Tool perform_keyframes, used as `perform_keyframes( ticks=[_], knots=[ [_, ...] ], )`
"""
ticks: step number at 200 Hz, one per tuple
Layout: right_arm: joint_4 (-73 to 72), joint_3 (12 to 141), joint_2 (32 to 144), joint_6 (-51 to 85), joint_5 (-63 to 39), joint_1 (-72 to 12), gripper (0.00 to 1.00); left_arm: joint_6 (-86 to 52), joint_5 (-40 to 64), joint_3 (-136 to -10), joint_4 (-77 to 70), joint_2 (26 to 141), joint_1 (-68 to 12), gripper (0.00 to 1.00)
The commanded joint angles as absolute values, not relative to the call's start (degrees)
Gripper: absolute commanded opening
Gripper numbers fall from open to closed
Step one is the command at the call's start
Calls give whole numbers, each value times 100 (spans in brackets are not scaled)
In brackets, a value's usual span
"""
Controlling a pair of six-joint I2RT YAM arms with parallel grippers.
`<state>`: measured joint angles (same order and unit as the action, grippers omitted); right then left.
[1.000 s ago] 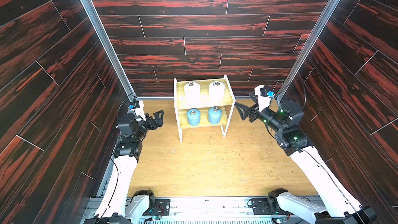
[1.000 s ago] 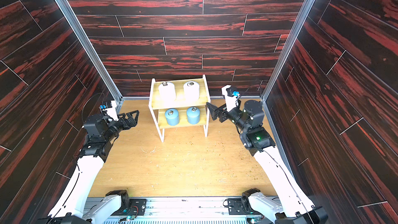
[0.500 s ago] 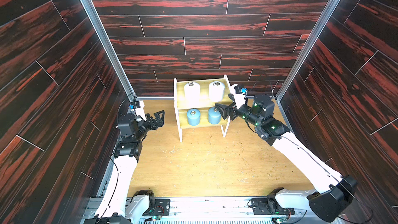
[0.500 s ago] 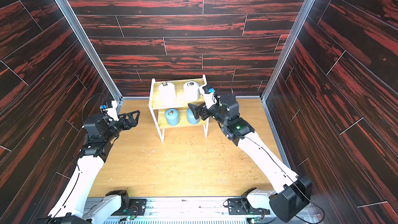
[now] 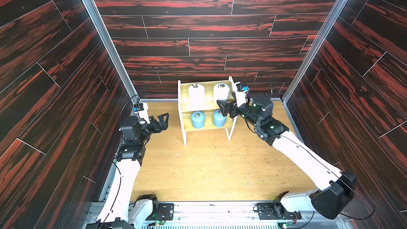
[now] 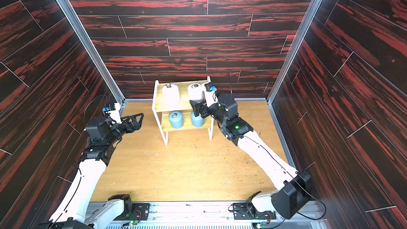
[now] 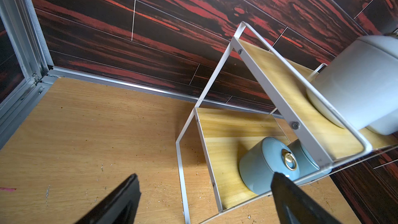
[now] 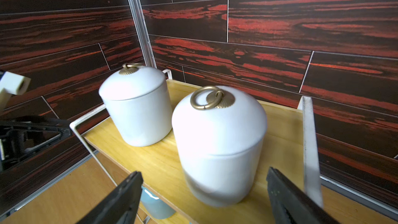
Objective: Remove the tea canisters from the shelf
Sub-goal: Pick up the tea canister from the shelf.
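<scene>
Right wrist view: shows the right end effector (image 8: 203, 174) opened wide and holding nothing, with one black finger on each side of the near white canister (image 8: 219, 147). Looks lined up that way so as to close on the round body and not on the little brass ring (image 8: 206, 99) on the lid. Not touching it yet, as far as can be told. Shows the other white canister (image 8: 135, 113) just beside it on the top board (image 8: 163, 164) of the shelf (image 5: 181, 106). Leaves little room for the outer finger next to the white side panel (image 8: 310, 143). In both top views, two blue canisters (image 5: 197, 119) side by side on the lower board (image 5: 208, 126), under the white ones. Left wrist view: shows the left end effector (image 7: 205, 175) opened wide too, empty, pointed toward the nearer blue canister (image 7: 265, 169) but well apart from it. Probably hangs low like that so as to slip in under the top board. All four upright on the shelf, none down on the bench (image 5: 209, 168) yet. Best to squeeze gently and lift a little before pulling out, or might knock the neighbour over.
</scene>
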<state>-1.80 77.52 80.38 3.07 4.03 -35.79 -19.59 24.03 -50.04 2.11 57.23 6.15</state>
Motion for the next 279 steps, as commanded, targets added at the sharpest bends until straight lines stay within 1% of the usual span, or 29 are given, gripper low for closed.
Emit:
perform_keyframes(
  ticks=[1,57,134,223,279],
  knots=[
    [-350,7928,8117,503,697,-3655,95,-1969,2491,-4990,185,5612,626,99],
    [-557,7936,8283,758,1017,-3696,97,-1969,2514,-4999,176,5610,623,100],
    [-602,7813,8235,831,1010,-3731,98,-1969,2494,-5027,265,5581,623,100],
    [-659,7805,8402,961,896,-3727,98,-1846,2455,-4890,404,5370,624,100],
    [-616,7936,8549,877,1010,-3727,98,-1852,2480,-4883,458,5377,622,100]
  ],
)
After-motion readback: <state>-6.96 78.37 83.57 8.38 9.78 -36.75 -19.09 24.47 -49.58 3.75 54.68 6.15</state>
